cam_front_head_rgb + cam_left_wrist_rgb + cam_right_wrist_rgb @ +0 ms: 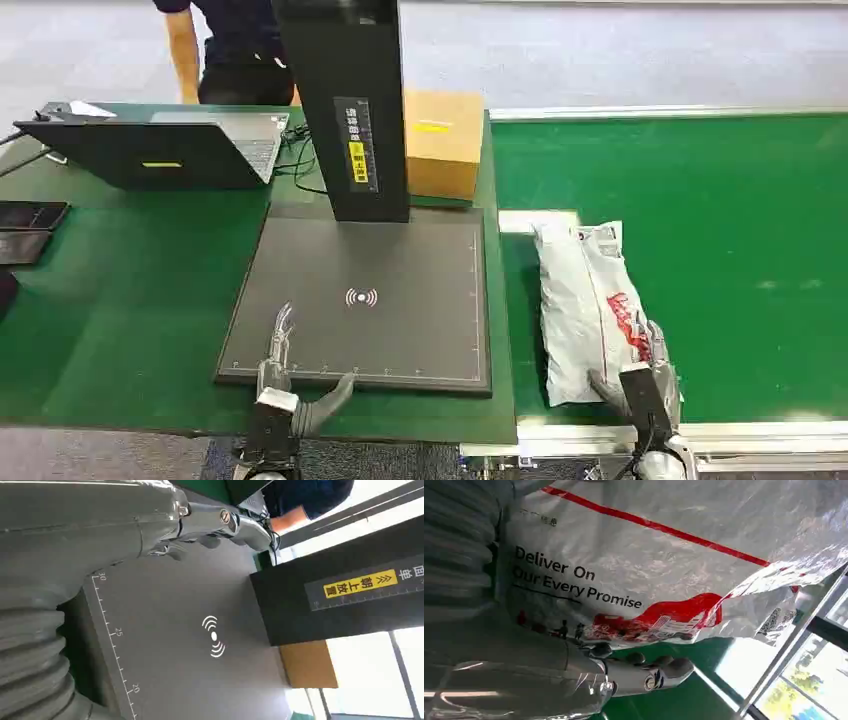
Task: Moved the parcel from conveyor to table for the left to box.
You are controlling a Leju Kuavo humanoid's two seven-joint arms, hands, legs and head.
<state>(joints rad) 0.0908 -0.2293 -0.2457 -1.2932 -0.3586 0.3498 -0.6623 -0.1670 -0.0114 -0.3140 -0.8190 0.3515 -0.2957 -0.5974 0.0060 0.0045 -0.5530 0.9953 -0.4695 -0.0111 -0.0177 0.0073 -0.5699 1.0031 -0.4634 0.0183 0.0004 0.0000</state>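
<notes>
The right robot hand (645,372) closes around the near end of the crinkled white plastic parcel with red print (585,300), which lies on the green conveyor belt (740,250). The slick, floppy film may slip or sag from that end grip and snag the edge of the green table (130,300). The left robot hand (282,345) hovers with fingers apart, holding nothing, over the dark grey scanner pad (400,270).

White parcel (585,310) — red print, on conveyor (740,250)

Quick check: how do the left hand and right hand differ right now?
The left hand hovers open over the dark scanner pad on the table, holding nothing; the right hand is at the near end of the white parcel on the green conveyor, fingers against it. Whether it grips yet is unclear. Both reach forward.
</notes>
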